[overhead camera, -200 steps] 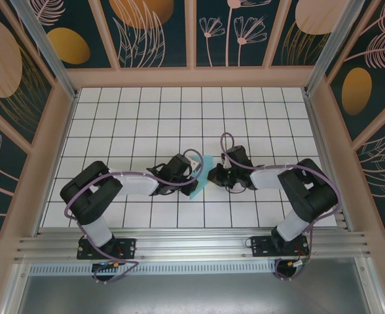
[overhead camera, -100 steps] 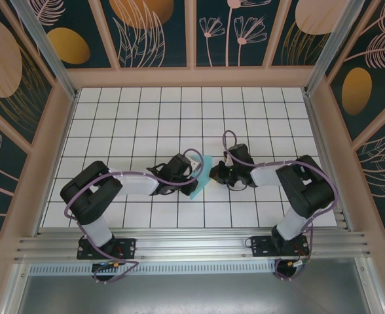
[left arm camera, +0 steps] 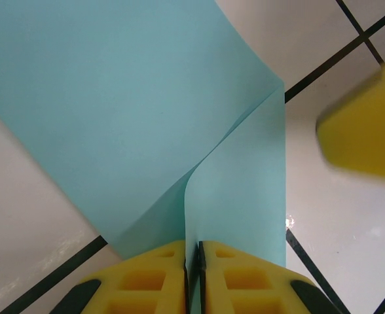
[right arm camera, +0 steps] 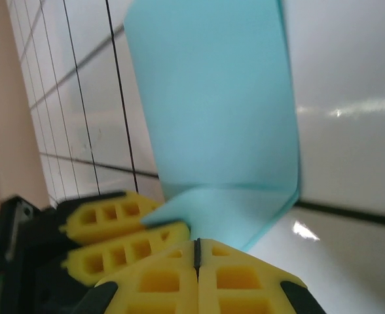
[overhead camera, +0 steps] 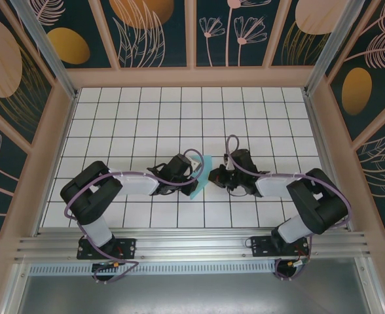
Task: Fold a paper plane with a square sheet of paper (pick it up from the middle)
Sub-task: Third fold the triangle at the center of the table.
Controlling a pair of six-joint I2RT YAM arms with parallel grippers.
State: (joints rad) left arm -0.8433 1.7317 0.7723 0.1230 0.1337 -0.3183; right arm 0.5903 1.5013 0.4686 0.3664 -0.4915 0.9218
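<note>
Closer in, the left hand visibly pinches the curled paper.

A thin light turquoise sheet of paper, doubled over in a soft curved fold, near the tiled worktop's middle.

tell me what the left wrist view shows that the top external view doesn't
Left wrist view: the left jaws' yellow pads are shut on the thin light turquoise sheet of paper, which bends into a curl above them. A blurred yellow shape sits to the right, apart from the paper.
Top external view: the left arm and right arm meet mid-table, inside dark floral walls.
Both: the turquoise paper and the white black-lined tiled table.
</note>
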